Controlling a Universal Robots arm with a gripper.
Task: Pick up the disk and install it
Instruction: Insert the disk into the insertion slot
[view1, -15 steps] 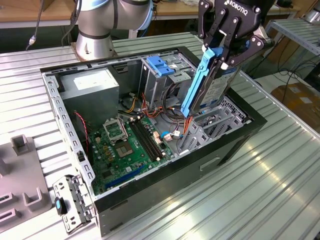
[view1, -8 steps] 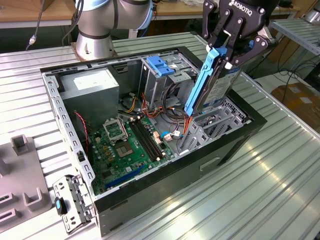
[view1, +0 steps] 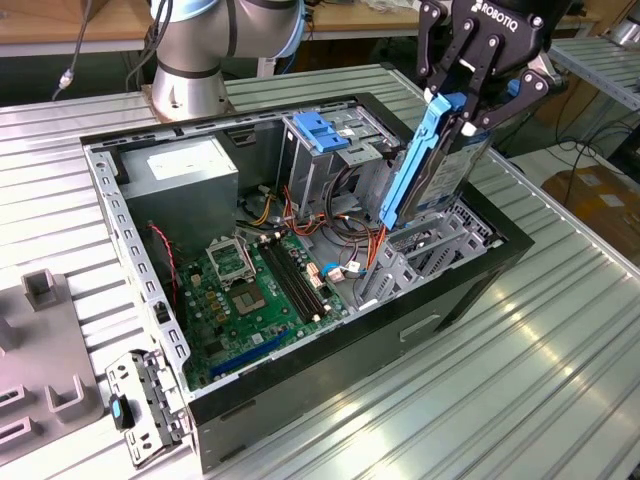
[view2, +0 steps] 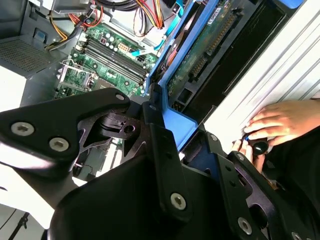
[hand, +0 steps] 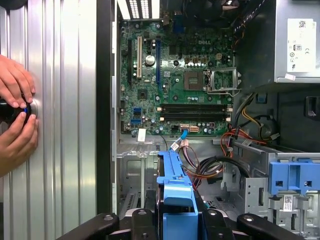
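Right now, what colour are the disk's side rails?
Blue; the rails on the disk in the gripper show best in the exterior view.

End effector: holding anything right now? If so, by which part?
Yes. The end effector is shut on the disk, gripping its upper end across the blue side rails; the disk hangs tilted over the open computer case.

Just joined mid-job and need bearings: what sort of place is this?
Probably a robotics lab or workshop bench: an open computer case lies on a ribbed metal table with the disk held above it, a wooden workbench stands behind, and a person's hands rest on the table beside the case.
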